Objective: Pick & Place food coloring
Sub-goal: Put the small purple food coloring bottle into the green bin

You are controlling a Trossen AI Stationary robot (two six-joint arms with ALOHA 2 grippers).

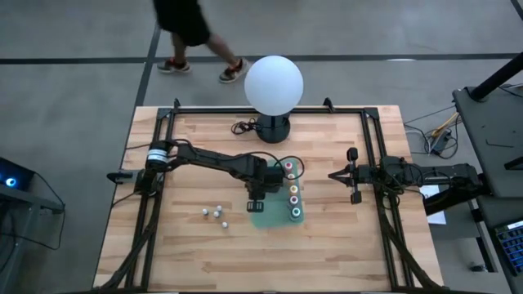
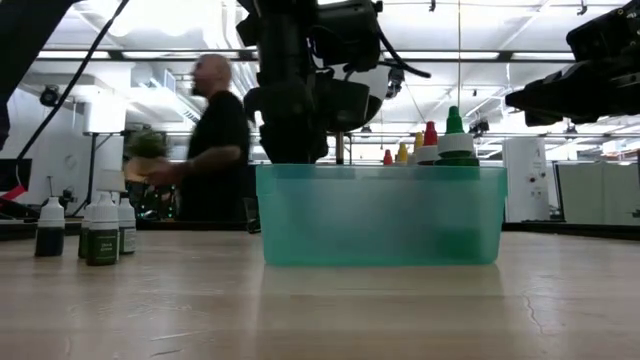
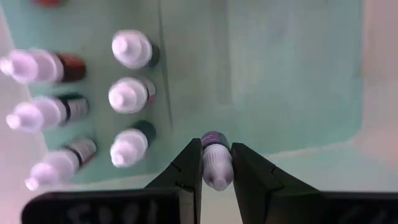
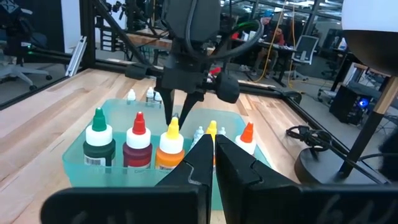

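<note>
Item: small white-capped food coloring bottle [image 3: 216,160], held over the green bin [image 2: 380,215] by the left gripper [image 3: 214,177].

Detail: the left gripper's jaws are clamped on the bottle's sides, above the bin's open part, beside two rows of whitish bottles [image 3: 127,96] already standing inside. The held bottle's long axis runs along the fingers, with its rounded cap pointing back toward the wrist and its dark base toward the bin floor. Judged best practice: lower straight down into the bare area, keep clear of the neighbouring rows, and release only once the base is near the floor, so that it stands. Four bottles [image 1: 216,214] wait on the table [image 1: 204,253]. The right gripper [image 4: 213,155], closed and empty, is parked well apart, to the right.
</note>
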